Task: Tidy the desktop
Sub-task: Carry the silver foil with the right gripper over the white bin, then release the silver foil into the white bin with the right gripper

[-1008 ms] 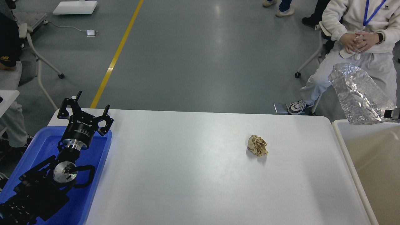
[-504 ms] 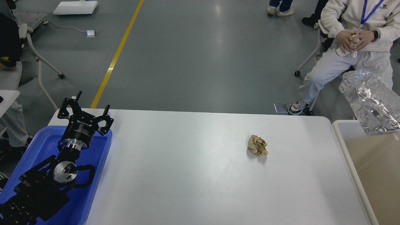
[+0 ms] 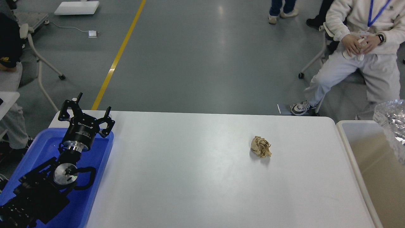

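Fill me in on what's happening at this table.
The large white desktop is being tidied. One crumpled tan paper ball lies on it, untouched. The left gripper hangs open above the blue plastic tray, holding nothing. A crinkled clear plastic bag hangs above the beige-white bin; whatever holds it is out of view.

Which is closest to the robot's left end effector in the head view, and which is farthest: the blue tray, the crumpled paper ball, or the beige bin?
Starting from the left end effector:
1. Blue tray, right under it at the left edge of the desktop.
2. Crumpled paper ball, lying on the desktop, right of the middle.
3. Beige bin, past the desktop's right edge.
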`<action>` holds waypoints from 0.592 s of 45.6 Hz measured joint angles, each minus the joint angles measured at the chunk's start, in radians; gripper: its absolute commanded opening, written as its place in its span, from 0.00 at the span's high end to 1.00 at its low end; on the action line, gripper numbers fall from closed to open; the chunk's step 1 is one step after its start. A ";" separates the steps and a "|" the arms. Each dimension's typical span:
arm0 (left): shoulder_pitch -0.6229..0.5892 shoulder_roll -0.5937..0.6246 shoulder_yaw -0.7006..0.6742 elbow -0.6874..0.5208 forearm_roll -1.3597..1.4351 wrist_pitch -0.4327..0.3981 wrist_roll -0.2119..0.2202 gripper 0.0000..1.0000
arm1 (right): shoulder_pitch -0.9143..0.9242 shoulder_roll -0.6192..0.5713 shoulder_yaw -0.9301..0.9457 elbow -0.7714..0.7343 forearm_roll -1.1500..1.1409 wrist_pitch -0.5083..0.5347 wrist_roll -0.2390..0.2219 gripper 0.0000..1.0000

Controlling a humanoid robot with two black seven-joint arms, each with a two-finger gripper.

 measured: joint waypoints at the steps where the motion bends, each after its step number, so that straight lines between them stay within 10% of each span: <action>1: 0.000 0.000 0.000 0.000 0.000 0.000 0.000 0.00 | -0.022 0.015 0.001 -0.022 0.005 -0.018 0.000 1.00; 27: 0.000 0.000 0.000 0.000 0.000 0.000 0.000 0.00 | -0.354 0.361 0.011 -0.512 0.268 -0.174 0.009 1.00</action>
